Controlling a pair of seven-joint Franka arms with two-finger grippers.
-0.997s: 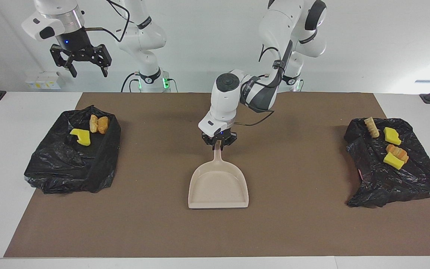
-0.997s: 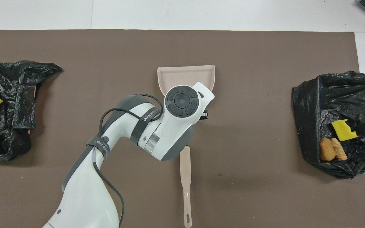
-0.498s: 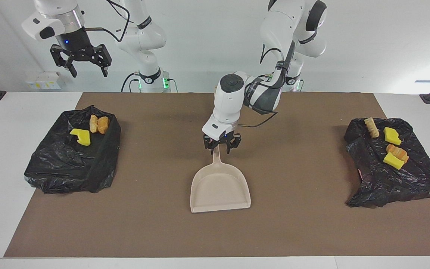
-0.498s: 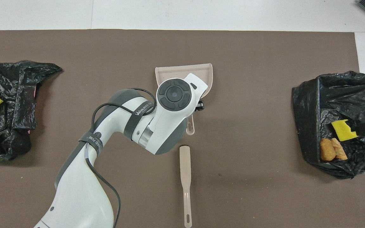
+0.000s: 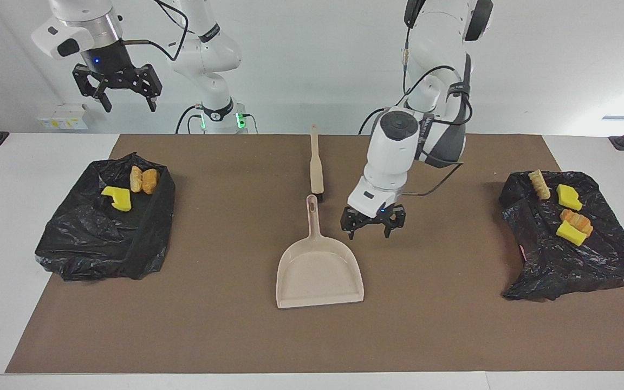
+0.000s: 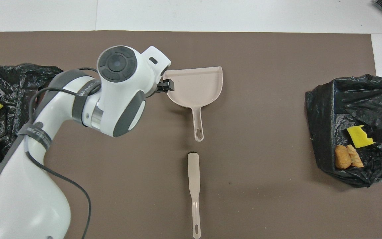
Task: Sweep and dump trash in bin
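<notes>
Now that the left gripper (image 5: pixel 373 228) has let go of the beige plastic dustpan (image 5: pixel 319 276) and swung aside, open and empty, the dumping looks finished. Right gripper (image 5: pixel 117 86) waits open, high. Trash, yellow spongy chunks (image 5: pixel 117 199) and orange bread-like lumps (image 5: pixel 143 180), sits on black bags (image 5: pixel 101 238) at both counter ends.
</notes>
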